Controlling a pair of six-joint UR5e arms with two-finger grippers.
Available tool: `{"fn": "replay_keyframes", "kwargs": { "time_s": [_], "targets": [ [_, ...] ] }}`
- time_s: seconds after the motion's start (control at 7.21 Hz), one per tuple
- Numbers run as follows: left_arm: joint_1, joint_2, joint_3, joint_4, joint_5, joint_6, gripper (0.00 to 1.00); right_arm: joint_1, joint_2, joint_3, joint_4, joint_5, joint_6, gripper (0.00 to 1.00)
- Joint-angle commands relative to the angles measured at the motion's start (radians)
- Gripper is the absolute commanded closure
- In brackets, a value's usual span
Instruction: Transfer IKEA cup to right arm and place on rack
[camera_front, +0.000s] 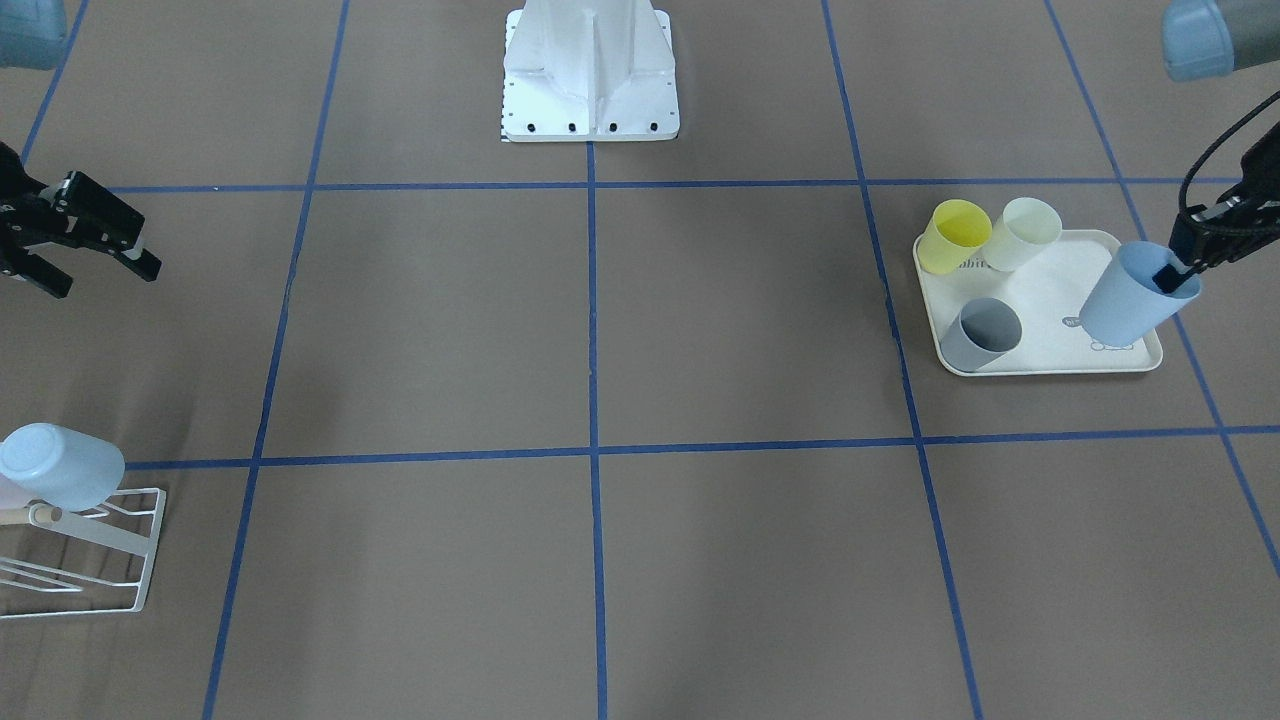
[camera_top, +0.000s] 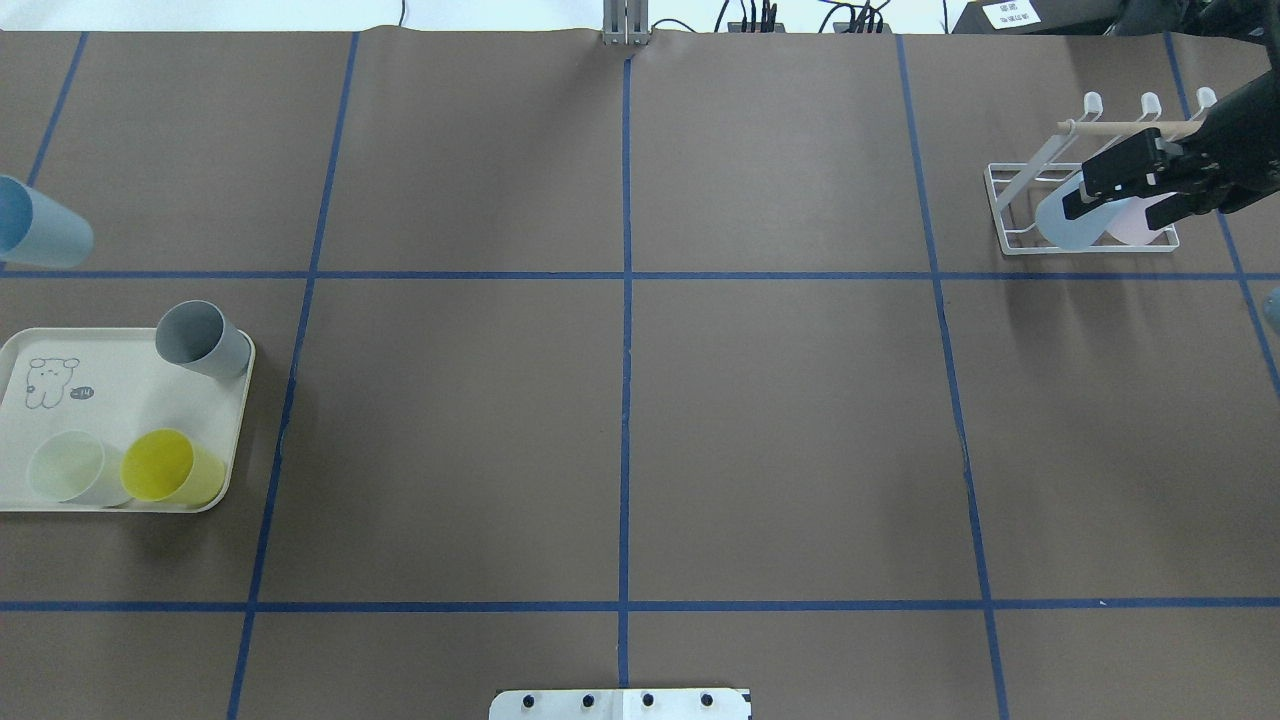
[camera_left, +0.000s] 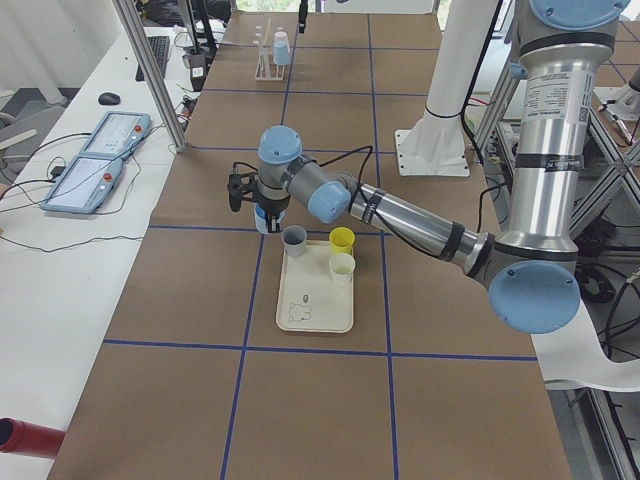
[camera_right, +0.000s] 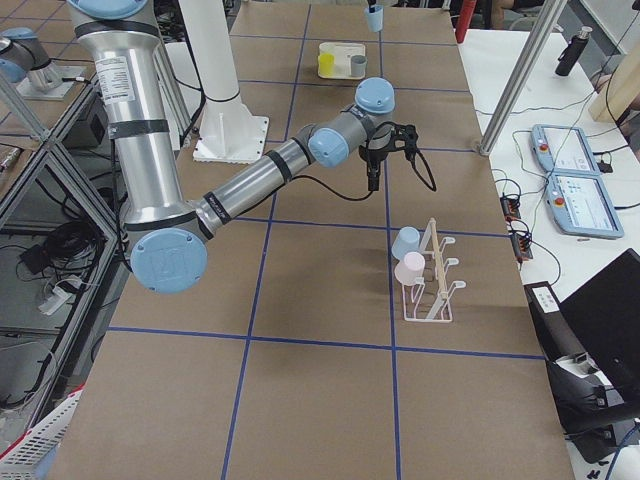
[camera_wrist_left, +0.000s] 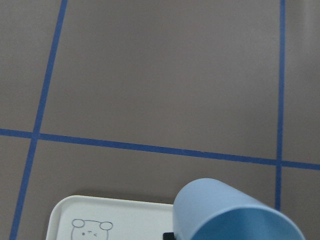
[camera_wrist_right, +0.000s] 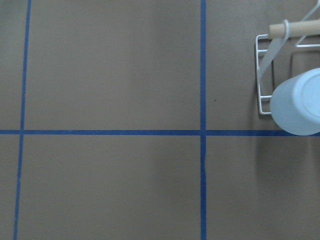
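Beyond the left edge of the overhead view, the left arm stretches high over the surface. Its end effector (camera_front: 1175, 272) is clamped on the rim of the blue IKEA cup (camera_top: 40, 235), one finger inside. The cup hangs tilted, clear of the cream tray (camera_top: 130, 390), where a grey cup (camera_top: 200, 338), a white cup (camera_top: 75, 467) and a yellow cup (camera_top: 170, 467) stand. Far right, the right arm's end effector (camera_top: 1085, 190) points down, fingers apart and empty, near the rack (camera_top: 1110, 126). The rack carries a pale blue cup (camera_front: 62, 466) and a pink cup (camera_right: 409, 268).

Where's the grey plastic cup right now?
Overhead view, robot's left side: the grey plastic cup sits at the far right corner of the cream tray, beyond the yellow cup.
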Motion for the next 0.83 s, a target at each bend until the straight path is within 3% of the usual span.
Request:
{"fn": "replay_keyframes", "kwargs": {
  "time_s": [0.0,0.28,0.42,0.55,0.69],
  "targets": [
    [0.109,-0.071,-0.094,-0.034,-0.048,-0.271,1.00,-0.085,0.005,0.002,0.213,-0.017,0.276,0.01],
    [0.235,-0.164,-0.095,-0.123,-0.127,-0.567,1.00,-0.163,0.003,0.002,0.435,-0.049,0.506,0.01],
    [0.303,-0.233,-0.101,-0.166,-0.071,-0.613,1.00,-0.191,0.005,0.002,0.550,-0.047,0.585,0.01],
    [0.386,-0.275,-0.095,-0.278,-0.046,-0.836,1.00,-0.215,0.005,0.002,0.658,-0.049,0.657,0.01],
    [0.444,-0.283,-0.071,-0.532,0.069,-1.011,1.00,-0.222,0.005,0.002,0.786,-0.049,0.753,0.01]
  ]
}}
